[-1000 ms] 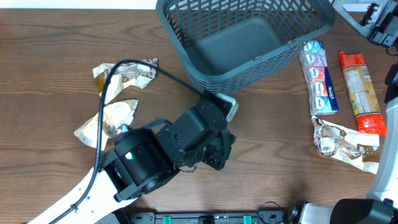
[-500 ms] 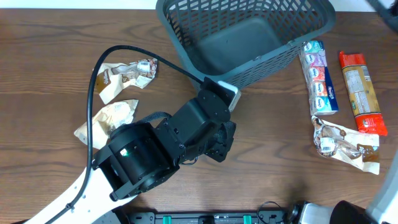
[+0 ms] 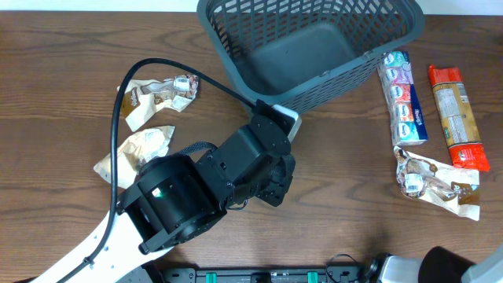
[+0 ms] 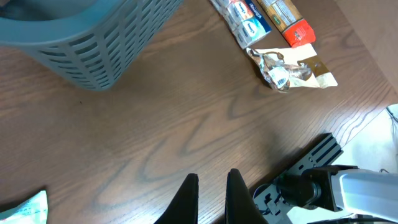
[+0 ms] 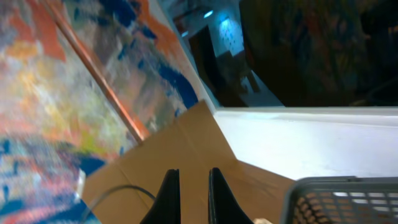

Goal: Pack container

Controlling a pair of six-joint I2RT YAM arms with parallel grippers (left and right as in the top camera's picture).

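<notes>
At the left of the wooden table [image 3: 354, 228] lie two crumpled snack wrappers, one [image 3: 161, 93] farther back and one [image 3: 140, 148] nearer, close together. A black cable arches over them to the left arm [image 3: 181, 208], which reaches from the near left edge toward the middle. Its wrist ends just beside the near left corner of the container [image 3: 310, 47]. In the wrist view the left gripper [image 4: 210, 185] hangs above bare wood. Its two fingers [image 4: 186, 199] are drawn close with only a narrow slit between them, and nothing is pinched there. The container, a dark grey-blue slotted basket, stands at the far edge of the table, a little right of centre. What shows of its inside holds no packets. To its right, just beside its wall, lies a clear sleeve of small cups [image 3: 402, 96]. Next to that lies a long orange-red packet [image 3: 456, 116]. Nearer the front, below those two, lies a torn foil wrapper [image 3: 436, 179]. The right gripper [image 5: 191, 180] points up and away from the table toward a painted wall. Its fingers are likewise nearly pressed together and hold nothing, and the basket's rim shows at the lower right of that view.
</notes>
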